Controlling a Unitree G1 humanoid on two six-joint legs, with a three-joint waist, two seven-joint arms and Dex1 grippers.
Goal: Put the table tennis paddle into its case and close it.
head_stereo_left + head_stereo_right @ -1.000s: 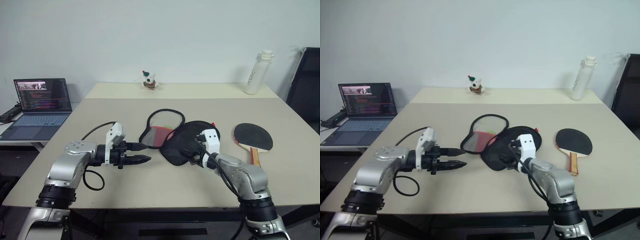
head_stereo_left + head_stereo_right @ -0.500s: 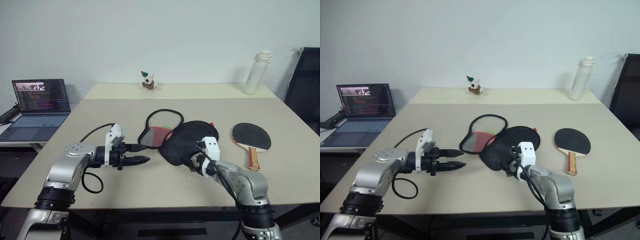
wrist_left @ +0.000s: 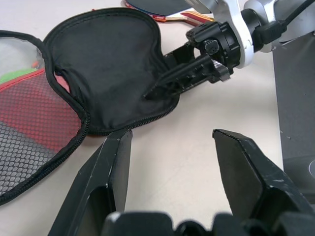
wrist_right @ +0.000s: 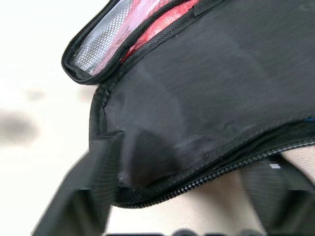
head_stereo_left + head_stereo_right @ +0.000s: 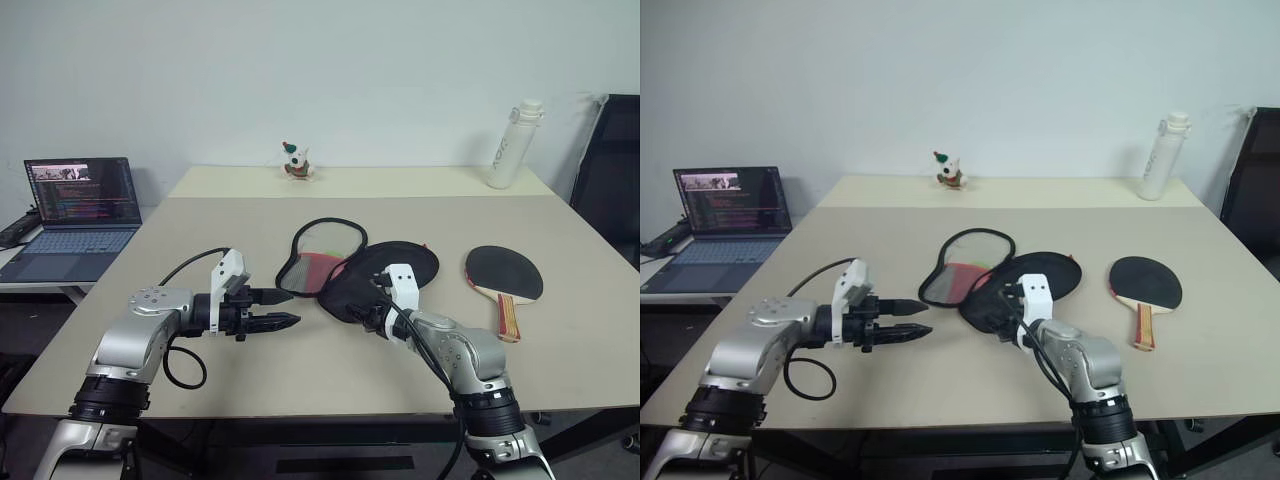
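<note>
The case [image 5: 365, 272] lies unzipped near the middle of the table [image 5: 200, 225], its black flap folded over toward the paddle side and the red mesh half spread flat beside it. The right gripper [image 3: 162, 84] sits at the case's near zip edge, one finger over the black fabric and one under it; whether they actually pinch the flap is hard to tell, as the wrist view there is blurred. The left gripper [image 5: 285, 321] hovers just off the case's mesh half, fingers spread, grasping nothing, with bare tabletop between it and the zip. The table tennis paddle [image 5: 503, 274] rests apart from the case, handle toward the table's near edge, with free space around it.
</note>
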